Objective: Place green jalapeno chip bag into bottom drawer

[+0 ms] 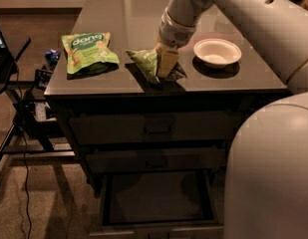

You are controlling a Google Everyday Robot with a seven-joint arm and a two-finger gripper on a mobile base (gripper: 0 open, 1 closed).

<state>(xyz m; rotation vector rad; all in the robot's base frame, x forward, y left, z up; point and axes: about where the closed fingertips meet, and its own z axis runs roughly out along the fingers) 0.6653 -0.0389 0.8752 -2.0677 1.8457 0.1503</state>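
Observation:
The green jalapeno chip bag (143, 61) is an olive-green crinkly bag near the front middle of the dark tabletop (113, 14). My gripper (166, 63) comes down from the upper right and is shut on the bag's right end. The bag is tilted, with a shadow under it. The bottom drawer (158, 198) is pulled open below the table's front, and its dark inside shows nothing in it. The two upper drawers (153, 128) are shut.
A brighter green "dang" bag (88, 54) lies at the table's front left. A white bowl (217, 52) sits right of the gripper. My arm's large pale body (273, 173) fills the right side. A stand with cables (24, 108) is on the left floor.

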